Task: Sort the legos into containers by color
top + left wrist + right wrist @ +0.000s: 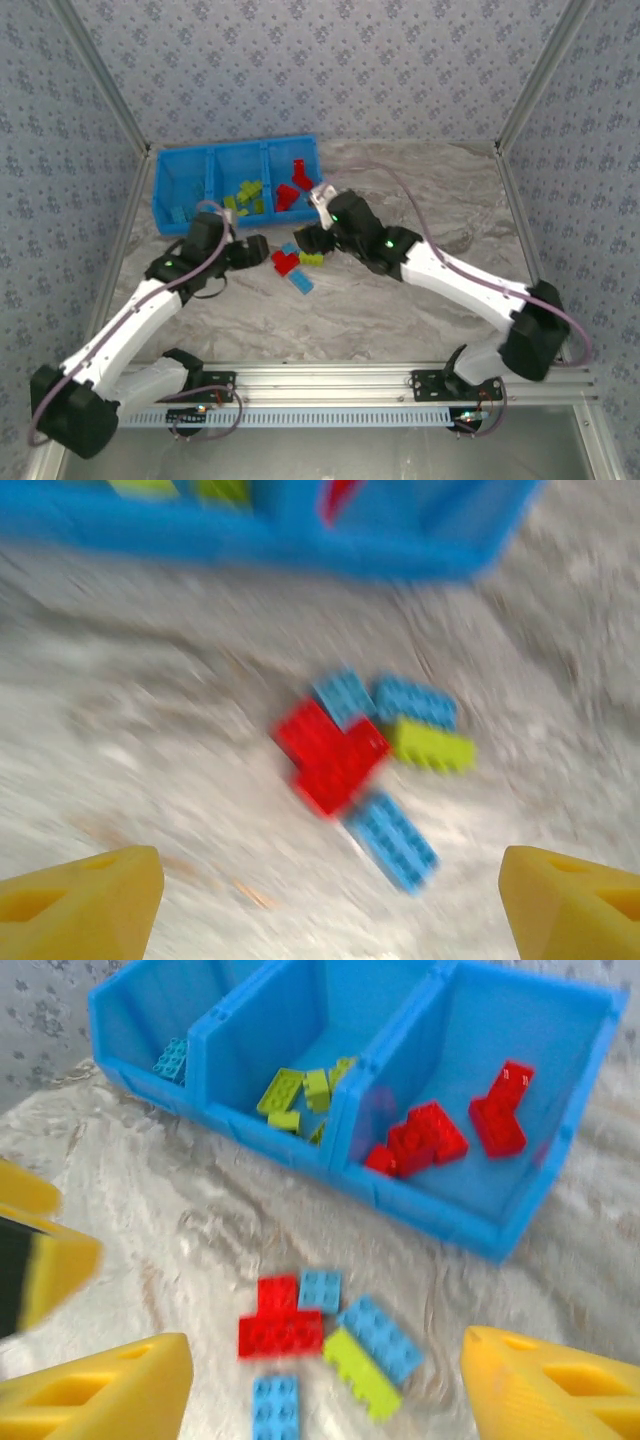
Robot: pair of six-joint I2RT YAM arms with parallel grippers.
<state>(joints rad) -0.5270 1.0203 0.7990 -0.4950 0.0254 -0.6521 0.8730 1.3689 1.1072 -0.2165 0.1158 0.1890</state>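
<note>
My right hand point(325, 1390) is wide open and empty, the loose legos point(380, 1338) lie on the surface point(150, 1240) just ahead of it, so I should lower straight on the red brick point(280, 1325), close softly, and avoid my left hand point(320, 910), also wide open, beside the same pile.

I'm running this from afar, and it reads as a robotics lab test cell. An aluminium rail point(330, 378) fronts the table point(400, 320), with both arm mounts point(205, 382) bolted onto it. Beyond the rail, bare metal posts point(100, 70) rise at the far corners, holding blue patterned backdrop panels point(330, 70). Between rail and panels the table shows a marble print, with purple cables point(470, 272) trailing loose over it.
</note>
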